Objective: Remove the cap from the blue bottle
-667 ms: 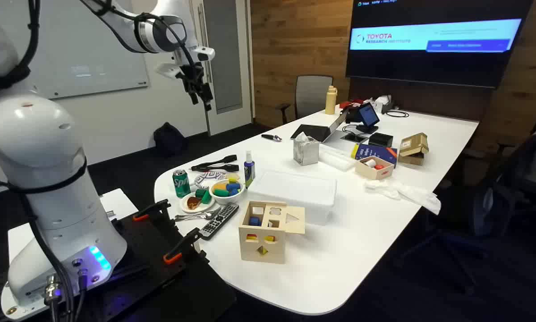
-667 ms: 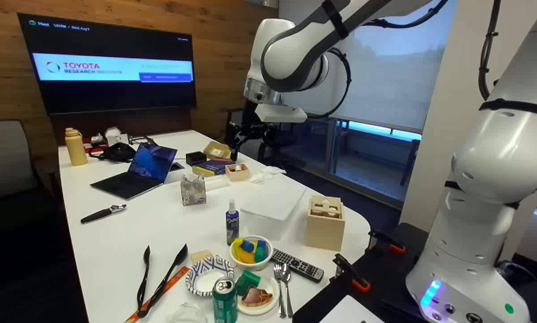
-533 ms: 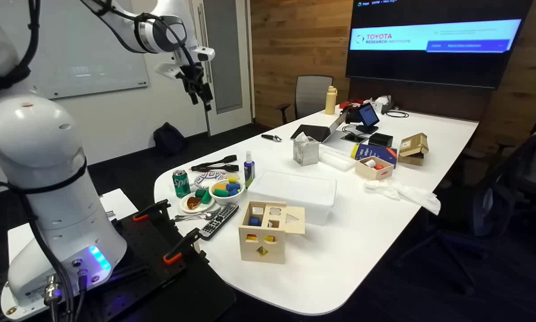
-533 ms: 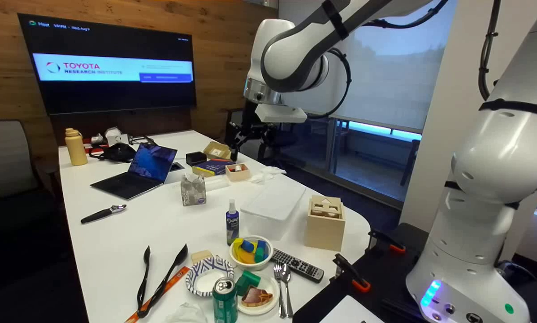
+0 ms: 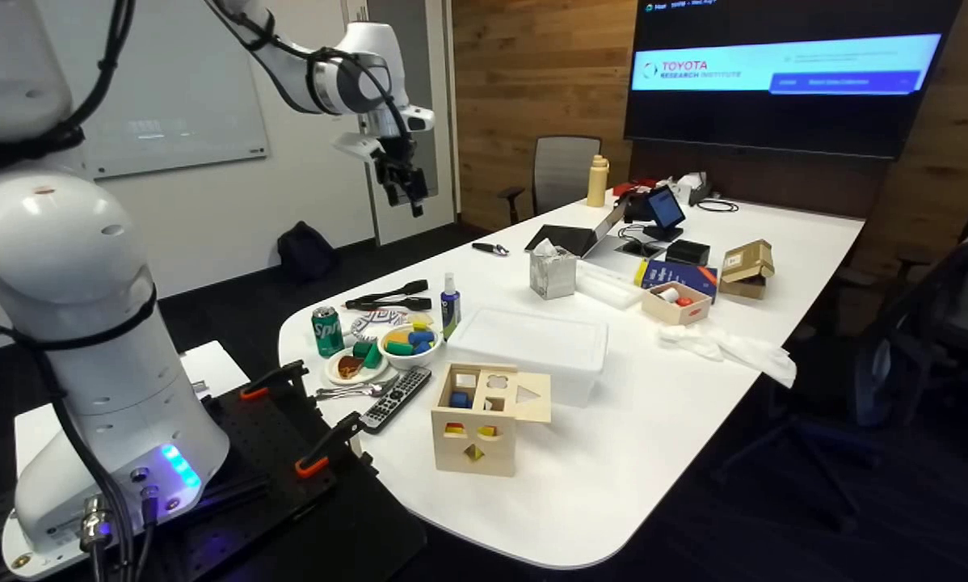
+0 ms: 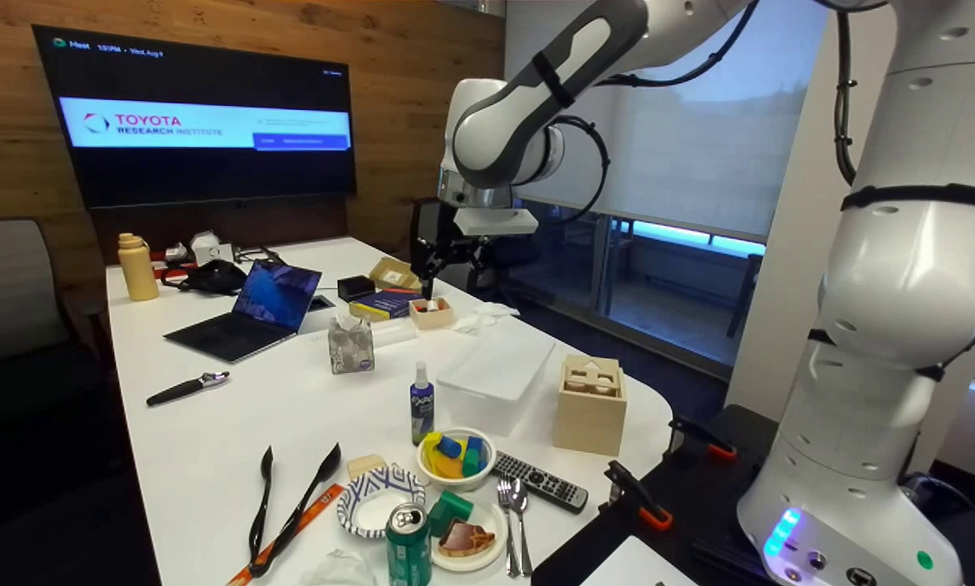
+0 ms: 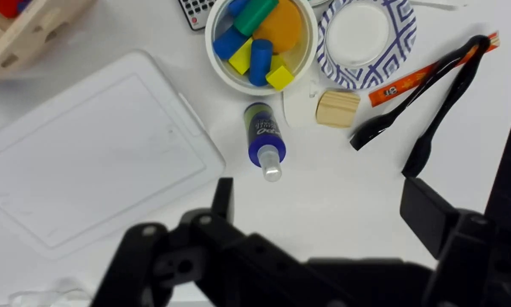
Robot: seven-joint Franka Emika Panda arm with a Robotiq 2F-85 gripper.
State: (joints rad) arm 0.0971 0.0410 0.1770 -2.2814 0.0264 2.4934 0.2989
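Peering down, the wrist view held a slim blue plastic bottle [image 7: 264,133] near the middle of the frame, its narrow translucent plastic cap [image 7: 270,164] pointing toward the bottom edge. The bottle would probably handle as light, stiff and smooth, easily skidded or tipped; the cap looked hard, slick and perhaps thin enough to crack under a heavy squeeze. Taking hold level across the cap's sides, just above the bottle's shoulder, and drawing straight up seemed best, though with nothing holding the body the whole bottle might rise. Along the lower frame, the black two-fingered gripper [image 7: 322,202] stood with its jaws wide apart and nothing between them, a gap plainest in this view.

Just left of centre in an exterior view, the bottle [image 5: 450,311] stood upright on the white table [image 5: 605,493], just beside a translucent lidded plastic box [image 5: 536,343]. The gripper hung higher in the frame, well above table height, a clearance the wrist view did not give.

Below centre in an exterior view, the bottle [image 6: 422,407] stood just beyond a white bowl [image 6: 464,484] of coloured blocks [image 6: 450,447], its label [image 6: 422,400] reading EXPO, a word upside down from the wrist. The cap sat on top, its removal not yet done.
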